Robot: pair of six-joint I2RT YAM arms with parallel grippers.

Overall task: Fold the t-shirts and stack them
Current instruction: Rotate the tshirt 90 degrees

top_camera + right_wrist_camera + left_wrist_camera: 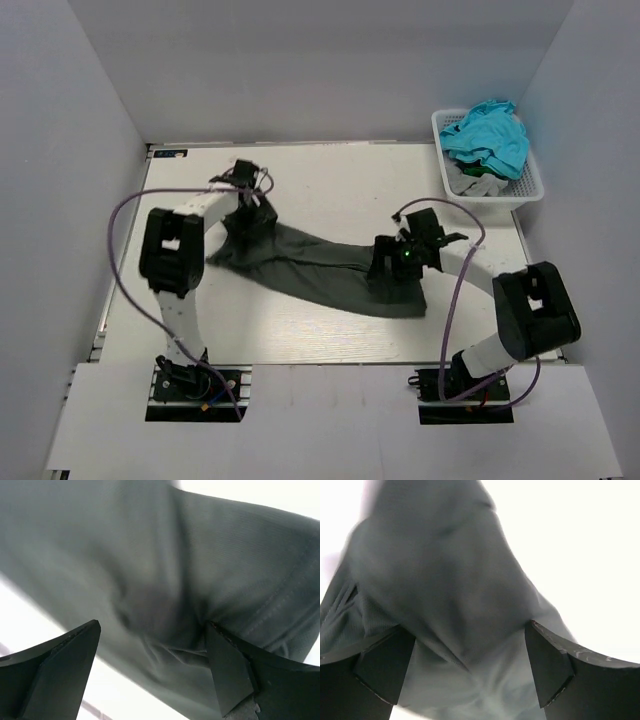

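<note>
A dark charcoal-grey t-shirt (320, 270) lies stretched and rumpled across the middle of the white table. My left gripper (243, 222) is down on its left end. In the left wrist view this gripper (467, 670) is open, its fingers wide apart with bunched cloth (445, 580) between them. My right gripper (385, 268) is down on the shirt's right end. In the right wrist view it (152, 670) is open too, and creased cloth (200, 570) fills the gap. A turquoise t-shirt (487, 135) and a light grey one (476, 185) lie in the basket.
A white lattice basket (528, 188) stands at the table's back right corner. White walls close in the table (330, 180) at the back and both sides. Purple cables loop beside each arm.
</note>
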